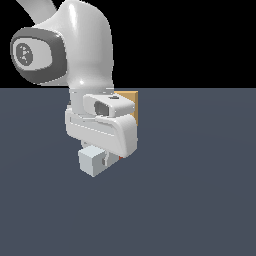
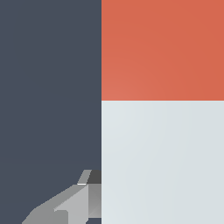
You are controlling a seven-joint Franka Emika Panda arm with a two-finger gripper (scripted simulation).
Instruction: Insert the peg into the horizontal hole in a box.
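Peg (image 2: 162, 109) fills much of the wrist view, very close to the camera: red half meets pale grey-white half in a straight seam. One grey fingertip (image 2: 72, 203) touches the pale half's edge. Dark floor (image 2: 48, 87) beside the peg.

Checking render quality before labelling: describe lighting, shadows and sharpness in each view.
Exterior view: soft highlights on the white arm, the peg and box flatly lit, no cast shadows on the floor, black backdrop, sharp edges. Wrist view: the peg fills the frame, evenly shaded, no blur or glare.
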